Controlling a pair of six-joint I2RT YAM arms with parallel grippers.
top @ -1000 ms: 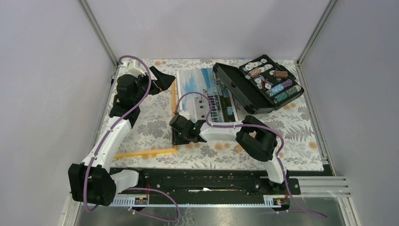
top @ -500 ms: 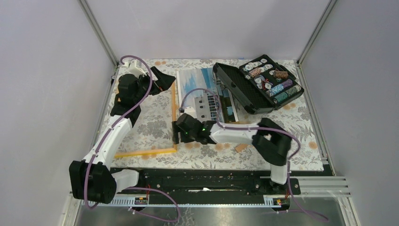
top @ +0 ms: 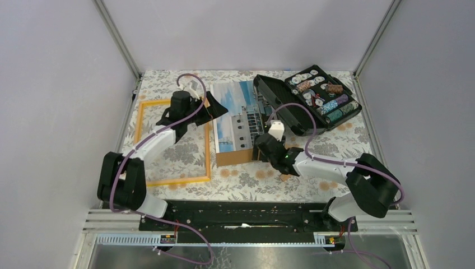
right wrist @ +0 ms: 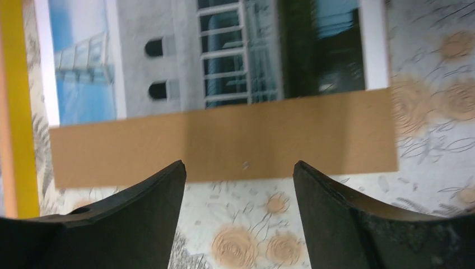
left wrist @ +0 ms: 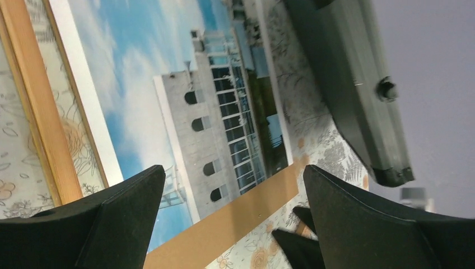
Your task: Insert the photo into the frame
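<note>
The photo (top: 235,112) of a white building under blue sky lies face up on a brown backing board (top: 232,157), whose near end sticks out from under it. The orange-yellow frame (top: 168,182) lies flat on the cloth just left of them, with only cloth inside it. My left gripper (top: 197,116) hovers open over the frame's right bar (left wrist: 39,123) and the photo (left wrist: 185,84). My right gripper (top: 260,152) is open and empty above the cloth, just short of the board's near edge (right wrist: 224,140). Its black fingertips (left wrist: 299,244) show in the left wrist view.
An open black case of chips (top: 308,101) sits at the far right, its lid close to the photo's right edge (left wrist: 347,84). A floral cloth (top: 336,145) covers the table. Grey walls close in the left, back and right sides.
The left arm swung from the far-left corner rightward over the frame. The right gripper moved right, away from the frame's right bar, and its jaws spread open. The board's near end now shows.
</note>
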